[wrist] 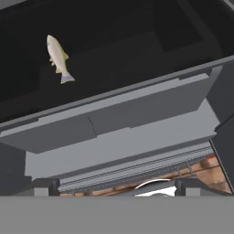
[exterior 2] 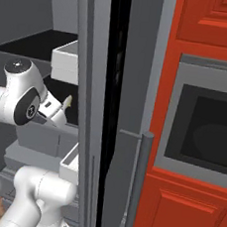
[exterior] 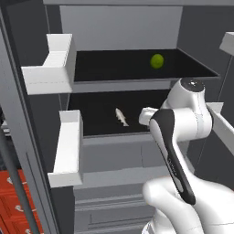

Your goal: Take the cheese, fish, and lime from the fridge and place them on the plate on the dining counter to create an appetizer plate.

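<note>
On the right side of the right base view stands a tall red cabinet front (exterior 2: 204, 121). Its upper door (exterior 2: 216, 20) has raised panel lines, and a lower red door (exterior 2: 183, 218) has the same kind of frame. Between them sits a built-in oven (exterior 2: 203, 128) with a grey frame and a dark glass window. A grey vertical bar handle (exterior 2: 138, 183) stands just left of the red front. In the bottom left corner of the left base view a red panelled surface (exterior: 13, 201) shows, probably a cabinet. The hand view shows a brown-orange floor (wrist: 205, 171) near the bottom right. The light is even and soft.
</note>
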Motion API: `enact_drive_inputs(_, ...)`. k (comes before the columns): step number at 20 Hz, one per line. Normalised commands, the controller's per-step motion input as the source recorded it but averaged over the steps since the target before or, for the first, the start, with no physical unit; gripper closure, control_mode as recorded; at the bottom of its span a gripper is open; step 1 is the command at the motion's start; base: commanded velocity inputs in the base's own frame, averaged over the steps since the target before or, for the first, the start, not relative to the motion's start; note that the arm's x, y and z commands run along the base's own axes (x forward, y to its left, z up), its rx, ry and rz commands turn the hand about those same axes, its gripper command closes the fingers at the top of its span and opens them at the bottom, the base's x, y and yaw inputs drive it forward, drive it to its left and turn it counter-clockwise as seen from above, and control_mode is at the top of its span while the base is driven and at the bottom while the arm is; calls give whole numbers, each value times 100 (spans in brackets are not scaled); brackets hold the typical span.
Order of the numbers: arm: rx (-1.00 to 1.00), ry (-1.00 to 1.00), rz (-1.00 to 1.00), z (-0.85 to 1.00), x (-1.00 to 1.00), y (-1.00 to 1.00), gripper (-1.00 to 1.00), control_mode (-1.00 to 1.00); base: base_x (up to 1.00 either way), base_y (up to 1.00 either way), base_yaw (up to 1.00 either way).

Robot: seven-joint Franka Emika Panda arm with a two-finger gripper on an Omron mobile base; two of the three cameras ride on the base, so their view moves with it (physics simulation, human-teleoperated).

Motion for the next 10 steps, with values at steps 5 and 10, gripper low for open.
enact_drive_inputs(5, 0, 0, 0, 0, 0, 0, -100, 100, 35, 1, 0)
enact_drive_inputs(10, 0, 0, 0, 0, 0, 0, -100, 100, 1, 5, 0)
